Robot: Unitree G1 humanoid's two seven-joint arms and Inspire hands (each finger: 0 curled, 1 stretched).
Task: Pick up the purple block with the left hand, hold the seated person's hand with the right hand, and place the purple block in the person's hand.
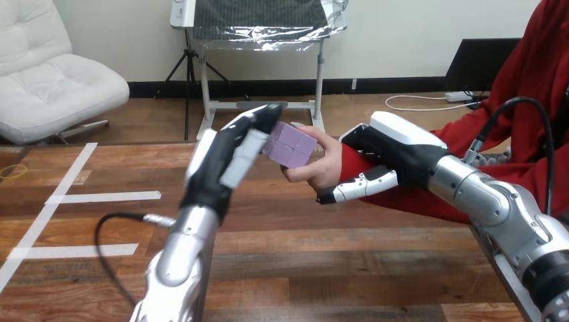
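Note:
The purple block lies in the person's hand, held above the middle of the wooden table; the person's thumb rests over its right edge. My left hand is raised just left of the block with its fingers fairly straight, their tips at the block's upper left corner. My right hand comes in from the right and is open in front of the person's red-sleeved forearm, not holding it, its thumb stretched out to the left.
White tape strips mark the table's left part. The person's red-sleeved forearm stretches from the right edge toward the centre. A black cable loops beside my left forearm.

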